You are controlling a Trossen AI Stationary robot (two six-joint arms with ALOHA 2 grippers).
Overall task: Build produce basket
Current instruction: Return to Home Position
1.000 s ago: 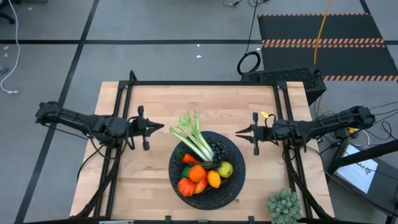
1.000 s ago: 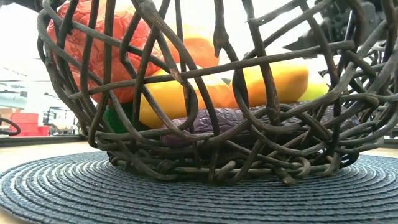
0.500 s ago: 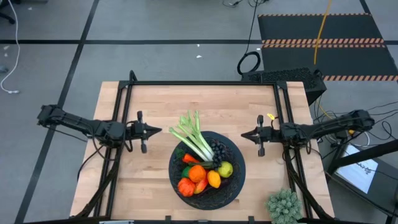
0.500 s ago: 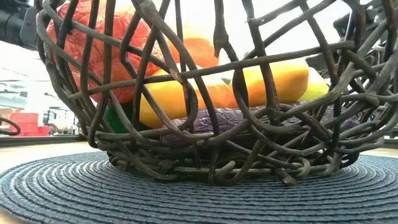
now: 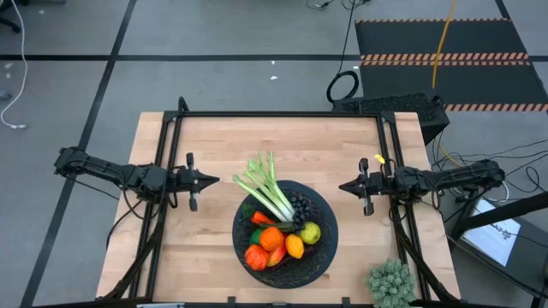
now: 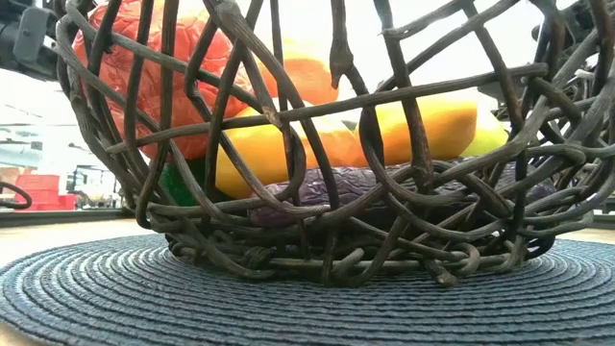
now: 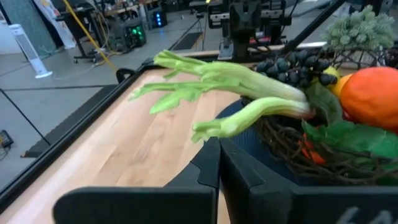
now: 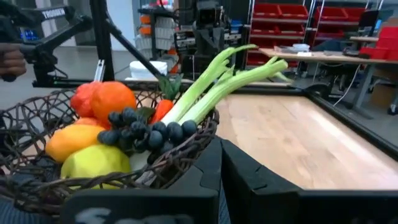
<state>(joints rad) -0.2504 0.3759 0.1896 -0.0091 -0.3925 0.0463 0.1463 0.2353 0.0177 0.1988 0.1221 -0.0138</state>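
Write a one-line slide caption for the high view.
Black basket filled with produce, leek overhanging its rim, between left gripper and right gripper, both shut and clear of it.

Left gripper [image 7: 219, 149] fingers pressed together, well above the desk [image 7: 143, 143]. Leek [image 7: 261, 84] leans out over the basket [image 7: 289, 152] rim, grapes [image 7: 295, 65] beside it.

A light wooden table [image 5: 214, 145] is bordered by a black frame [image 5: 274, 114] along its far edge and both sides. A round dark woven mat [image 6: 96, 288] is laid on the boards near the middle, and the wicker basket [image 6: 327, 261] is set on it. A bushy pale-green clump [image 5: 391, 284] is placed in the corner on the right arm's side, well apart from the mat.
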